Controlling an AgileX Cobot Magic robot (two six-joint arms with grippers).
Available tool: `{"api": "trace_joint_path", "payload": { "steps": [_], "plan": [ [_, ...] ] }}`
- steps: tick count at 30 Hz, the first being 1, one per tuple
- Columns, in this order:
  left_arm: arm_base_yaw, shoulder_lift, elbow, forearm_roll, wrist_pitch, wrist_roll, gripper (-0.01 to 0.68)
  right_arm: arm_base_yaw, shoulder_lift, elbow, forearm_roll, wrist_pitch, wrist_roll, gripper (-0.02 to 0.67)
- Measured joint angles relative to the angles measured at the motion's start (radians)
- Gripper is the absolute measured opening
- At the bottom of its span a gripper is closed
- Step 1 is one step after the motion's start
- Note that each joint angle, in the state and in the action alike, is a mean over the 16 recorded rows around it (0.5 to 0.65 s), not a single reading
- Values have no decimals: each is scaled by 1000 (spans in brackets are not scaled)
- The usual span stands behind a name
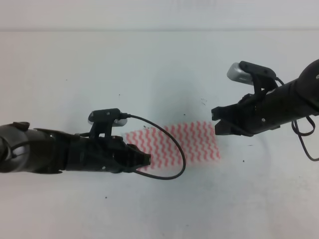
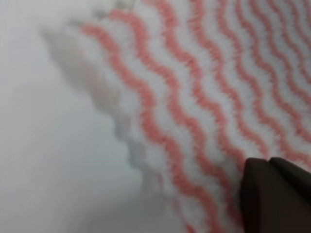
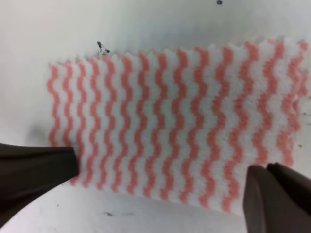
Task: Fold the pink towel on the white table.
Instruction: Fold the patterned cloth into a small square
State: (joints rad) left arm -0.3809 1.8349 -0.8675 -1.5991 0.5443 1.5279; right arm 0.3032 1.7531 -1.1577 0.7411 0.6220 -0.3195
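1. The pink towel (image 1: 192, 143) lies flat near the middle of the white desk (image 1: 149, 64) in the exterior high view, a wide rectangle of pink-red and white wavy stripes. The left gripper (image 1: 144, 160) rests low at the towel's left edge with a black cable (image 1: 172, 149) looping over the cloth; whether its jaws are parted or closed cannot be told here. The right gripper (image 1: 216, 122) hangs above the towel's upper right corner, its jaws spread apart and holding nothing

2. In the left wrist view the pink towel (image 2: 204, 97) fills the upper right, blurred from closeness, with its scalloped edge running diagonally against the bare white desk (image 2: 43, 160). One dark finger (image 2: 274, 196) shows at the lower right over the cloth; the other is out of frame

3. In the right wrist view the pink towel (image 3: 175, 121) lies spread and smooth on the white desk (image 3: 146, 24), stripes running up and down. Two dark fingers (image 3: 34, 167) stand wide apart at the lower left and lower right, overlapping the towel's near edge in the picture; contact cannot be told
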Motion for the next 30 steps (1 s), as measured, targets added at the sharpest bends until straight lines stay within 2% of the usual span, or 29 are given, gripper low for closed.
{"api": "trace_joint_path", "payload": {
  "steps": [19, 30],
  "plan": [
    [0, -51, -2, 294, -38, -261, -5, 2, 3, 0, 2, 24, 0, -18],
    [0, -29, -2, 317, -56, -275, -5, 5, 19, 0, 20, 41, -3, -18]
  ]
}}
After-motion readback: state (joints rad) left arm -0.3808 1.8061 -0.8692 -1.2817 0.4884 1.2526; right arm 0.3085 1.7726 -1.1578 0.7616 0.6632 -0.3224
